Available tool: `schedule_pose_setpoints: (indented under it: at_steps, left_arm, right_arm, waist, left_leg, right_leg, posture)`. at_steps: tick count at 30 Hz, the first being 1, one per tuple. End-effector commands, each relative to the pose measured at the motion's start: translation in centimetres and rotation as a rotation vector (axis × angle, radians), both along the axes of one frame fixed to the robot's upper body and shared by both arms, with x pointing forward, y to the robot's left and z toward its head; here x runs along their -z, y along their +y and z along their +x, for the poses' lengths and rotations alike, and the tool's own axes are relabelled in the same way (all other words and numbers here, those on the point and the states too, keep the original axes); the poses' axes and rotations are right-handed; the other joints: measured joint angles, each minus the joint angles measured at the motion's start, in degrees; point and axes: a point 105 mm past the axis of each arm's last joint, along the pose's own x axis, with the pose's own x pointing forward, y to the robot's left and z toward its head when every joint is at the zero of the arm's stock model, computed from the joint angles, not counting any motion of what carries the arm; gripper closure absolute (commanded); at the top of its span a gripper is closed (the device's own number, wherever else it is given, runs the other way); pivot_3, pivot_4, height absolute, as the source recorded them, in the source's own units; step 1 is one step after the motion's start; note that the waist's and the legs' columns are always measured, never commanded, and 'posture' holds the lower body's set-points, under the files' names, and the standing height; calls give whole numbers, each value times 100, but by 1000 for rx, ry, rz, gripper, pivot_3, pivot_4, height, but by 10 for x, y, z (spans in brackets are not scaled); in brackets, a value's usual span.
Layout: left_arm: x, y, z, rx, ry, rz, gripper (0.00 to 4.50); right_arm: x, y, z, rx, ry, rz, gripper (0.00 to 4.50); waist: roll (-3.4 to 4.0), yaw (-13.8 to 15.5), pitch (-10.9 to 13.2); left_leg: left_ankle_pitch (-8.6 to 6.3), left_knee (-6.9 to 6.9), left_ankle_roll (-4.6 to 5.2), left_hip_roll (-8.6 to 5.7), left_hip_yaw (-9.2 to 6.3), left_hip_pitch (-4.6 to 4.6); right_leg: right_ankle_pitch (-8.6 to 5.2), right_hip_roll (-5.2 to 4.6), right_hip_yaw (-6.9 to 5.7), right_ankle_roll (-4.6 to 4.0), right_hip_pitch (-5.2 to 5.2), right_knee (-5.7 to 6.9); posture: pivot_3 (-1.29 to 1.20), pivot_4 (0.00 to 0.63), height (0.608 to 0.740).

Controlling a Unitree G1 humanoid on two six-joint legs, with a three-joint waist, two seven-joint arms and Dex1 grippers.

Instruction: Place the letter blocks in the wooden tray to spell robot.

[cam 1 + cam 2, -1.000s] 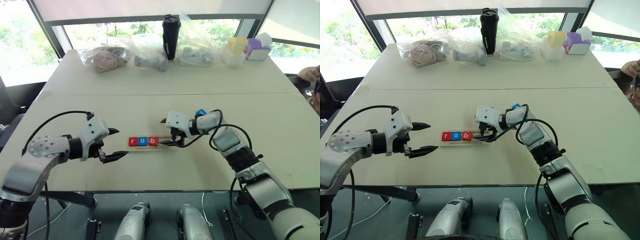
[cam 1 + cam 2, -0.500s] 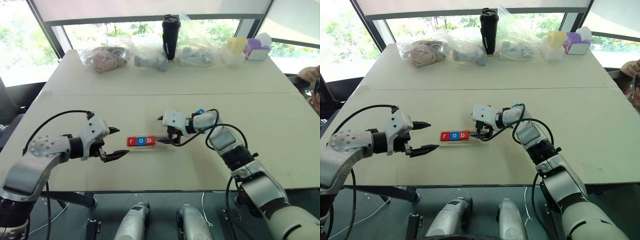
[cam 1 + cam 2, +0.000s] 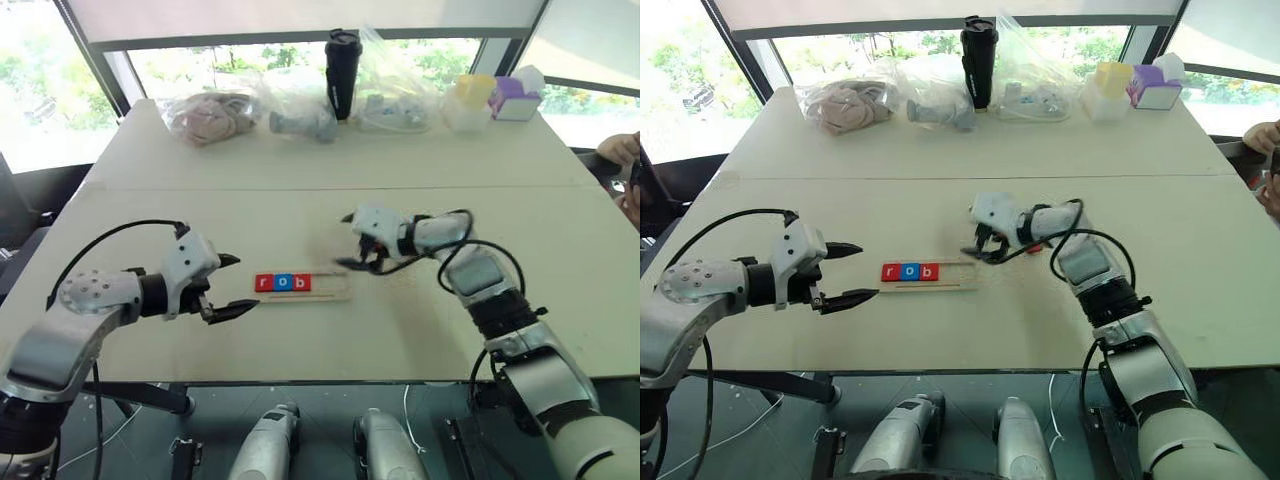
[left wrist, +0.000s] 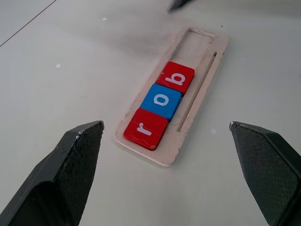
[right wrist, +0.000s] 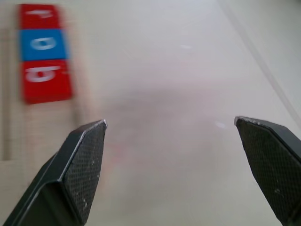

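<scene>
The wooden tray [image 3: 332,288] lies mid-table with three letter blocks at its left end: a red r [image 3: 265,283], a blue o [image 3: 283,283] and a red b [image 3: 301,283]. The right part of the tray is bare. My left gripper [image 3: 245,282] hovers open and empty just left of the tray. In the left wrist view the tray rim [image 4: 205,60] and the blocks run away between the fingers. My right gripper [image 3: 345,240] is open and empty, raised above and to the right of the tray's right end. A sliver of red [image 3: 1036,247] peeks out beside the right wrist.
Along the far table edge stand plastic bags [image 3: 210,115], a black tumbler [image 3: 342,70], and yellow [image 3: 470,95] and purple [image 3: 512,97] boxes. A person's hand [image 3: 618,150] shows at the right edge. A seam [image 3: 300,188] crosses the table.
My right gripper has lifted off the tray's right end and swung up and to the right. The three blocks and the tray have shifted slightly left, and the red b, crooked before, now sits straight; the left gripper has stayed where it was.
</scene>
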Motion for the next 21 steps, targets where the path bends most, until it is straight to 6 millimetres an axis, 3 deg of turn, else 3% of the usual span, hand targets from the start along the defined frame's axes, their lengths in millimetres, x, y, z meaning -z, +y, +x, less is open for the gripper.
schedule_pose_setpoints:
  at_steps: [1, 5, 8, 10, 14, 21]
  left_arm:
    - [-25, -5, -6, 37, -38, -67, 0]
    - [-29, -4, -10, 57, -21, -61, 0]
    - [-29, -4, -9, 62, -17, -51, 0]
    - [-26, -6, -9, 67, -13, -44, 0]
    - [-16, -11, -8, 89, 5, -20, 0]
    - [-18, -10, -7, 94, 2, -20, 0]
  right_arm:
    - [-43, -34, 0, 182, -6, 198, 11]
    - [-33, -65, -12, 404, 142, 295, 11]
    - [-18, -77, -22, 556, 230, 315, 11]
    - [-12, -74, -27, 615, 280, 361, 11]
    - [15, -46, -43, 671, 349, 368, 11]
    - [43, -39, -45, 770, 392, 331, 11]
  waist:
    - [0, 2, 0]
    - [0, -4, -1]
    - [0, -19, 0]
    - [1, -41, 0]
    - [2, -31, -1]
    - [3, -8, -1]
  left_leg:
    - [0, 0, 0, 0, -1, -1]
    - [0, -4, 0, 1, -2, -2]
    - [0, -6, 1, 2, 0, -2]
    - [0, -6, 1, 3, 2, -2]
    - [1, -10, 2, 8, 5, -2]
    - [1, -3, 2, 0, 7, -9]
  right_leg:
    - [0, -1, 3, 0, 0, 0]
    - [-2, -3, 4, -4, -3, -1]
    - [-11, -5, 6, -19, -4, -1]
    - [-10, -5, 9, -23, -7, 0]
    - [-7, -2, 10, -25, -12, 1]
    - [-7, -7, 10, -26, -11, -2]
  posture:
    - [0, 150, 740]
    - [0, 150, 740]
    - [0, 150, 740]
    - [0, 150, 740]
    - [0, 150, 740]
    - [0, 150, 740]
